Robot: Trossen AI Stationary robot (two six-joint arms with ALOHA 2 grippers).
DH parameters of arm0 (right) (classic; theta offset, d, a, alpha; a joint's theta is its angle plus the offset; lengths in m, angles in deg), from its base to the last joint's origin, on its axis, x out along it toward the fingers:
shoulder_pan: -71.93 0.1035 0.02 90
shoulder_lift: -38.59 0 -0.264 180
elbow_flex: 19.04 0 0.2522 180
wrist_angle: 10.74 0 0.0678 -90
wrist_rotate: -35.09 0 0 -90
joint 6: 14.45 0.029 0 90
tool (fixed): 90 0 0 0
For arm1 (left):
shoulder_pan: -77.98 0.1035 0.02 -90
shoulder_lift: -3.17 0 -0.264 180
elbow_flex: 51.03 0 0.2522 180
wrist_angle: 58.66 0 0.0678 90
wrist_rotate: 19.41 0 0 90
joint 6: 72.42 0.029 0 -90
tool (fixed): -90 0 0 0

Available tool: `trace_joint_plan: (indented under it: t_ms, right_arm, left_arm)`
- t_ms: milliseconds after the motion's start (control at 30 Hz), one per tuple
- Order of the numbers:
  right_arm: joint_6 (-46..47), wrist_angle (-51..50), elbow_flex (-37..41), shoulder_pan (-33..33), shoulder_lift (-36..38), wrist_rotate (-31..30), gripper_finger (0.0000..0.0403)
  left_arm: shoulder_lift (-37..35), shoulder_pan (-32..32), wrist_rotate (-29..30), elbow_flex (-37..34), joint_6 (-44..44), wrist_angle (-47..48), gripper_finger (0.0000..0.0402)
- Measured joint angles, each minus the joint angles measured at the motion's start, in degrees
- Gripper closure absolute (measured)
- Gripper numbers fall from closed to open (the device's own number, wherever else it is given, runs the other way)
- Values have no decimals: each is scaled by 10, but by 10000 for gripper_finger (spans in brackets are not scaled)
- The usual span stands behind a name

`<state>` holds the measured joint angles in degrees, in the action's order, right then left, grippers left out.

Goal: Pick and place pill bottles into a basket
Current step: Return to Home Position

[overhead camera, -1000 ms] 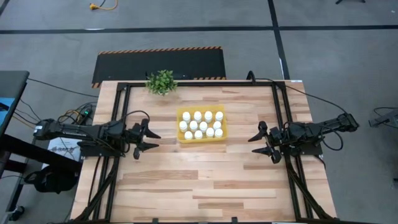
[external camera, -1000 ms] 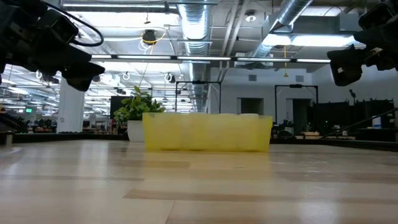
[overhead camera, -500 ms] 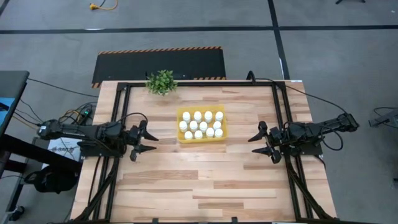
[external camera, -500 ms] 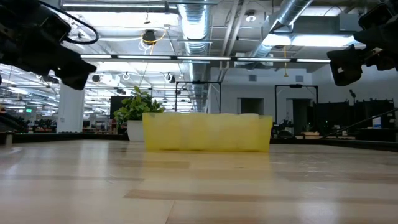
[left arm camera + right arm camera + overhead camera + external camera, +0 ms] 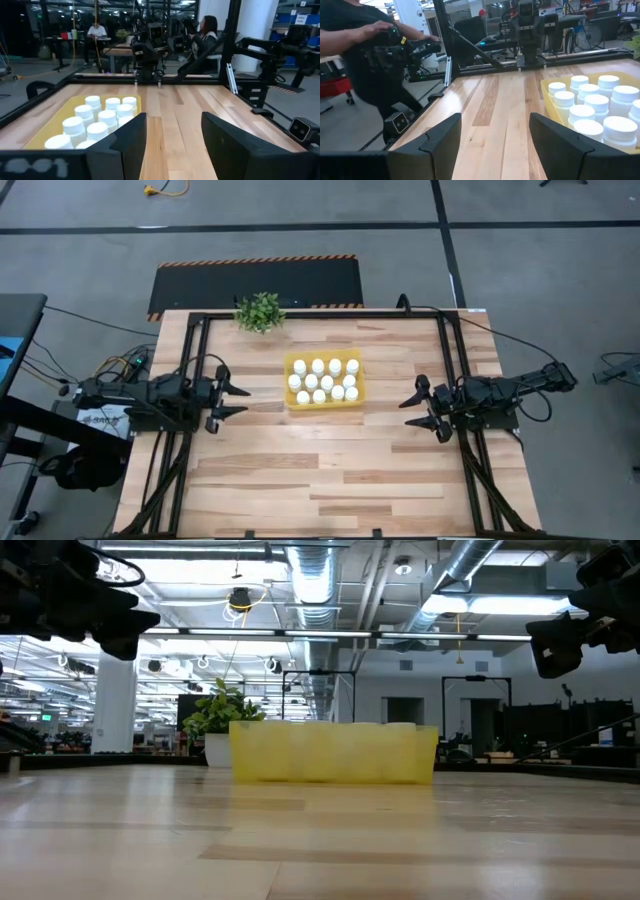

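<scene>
Several small white pill bottles point(image 5: 323, 381) with round caps stand upright inside the yellow basket point(image 5: 324, 404) at the table's middle; they also show in the left wrist view point(image 5: 97, 121) and the right wrist view point(image 5: 592, 107). In the low view the basket point(image 5: 333, 752) rests on the tabletop. My left gripper point(image 5: 233, 401) is open and empty, above the table left of the basket. My right gripper point(image 5: 415, 408) is open and empty, right of the basket. Both hang above the table in the low view.
A small green plant point(image 5: 260, 311) stands at the table's far edge, left of the middle. Black frame rails point(image 5: 192, 370) run along the table's left and right sides. Bare wood point(image 5: 320, 470) lies between the basket and the near edge. A person point(image 5: 375, 60) stands beyond the table's near edge.
My left gripper has drawn back toward the table's left edge, away from the basket, and has risen a little. It stays open. My right gripper and the bottles have kept still.
</scene>
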<state>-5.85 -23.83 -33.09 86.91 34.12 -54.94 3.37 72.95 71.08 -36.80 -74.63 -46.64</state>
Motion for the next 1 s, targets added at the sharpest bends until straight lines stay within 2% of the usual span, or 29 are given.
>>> trace_joint_plan:
  t_ms: [1000]
  right_arm:
    - [0,0,0,0,0,0,177]
  left_arm:
    - [2,0,-1,0,-4,1,225]
